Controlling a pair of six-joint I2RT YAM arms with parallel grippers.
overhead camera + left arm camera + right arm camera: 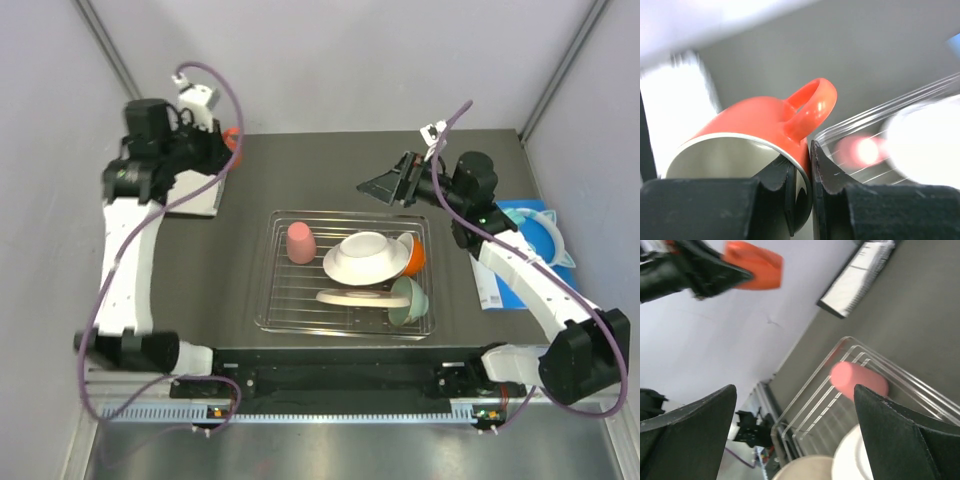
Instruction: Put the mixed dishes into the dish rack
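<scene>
As it hangs high, the left gripper (803, 167) pinches a mug (747, 125).

Dark grey matte table (330, 170) sits mid-frame. Behind the table is a plain pale grey back wall (350, 60). Left of the table is a left wall panel (40, 220) in the same grey, and right of it a right wall panel (605, 140). Metal struts rise from the table's back corners, the left strut (105, 45) and the right strut (575, 50). A silver slotted rail (300, 412) runs along the table's near edge. Past it lies a flat grey surface (350, 455); can't tell if it is floor. Light is soft and even.
</scene>
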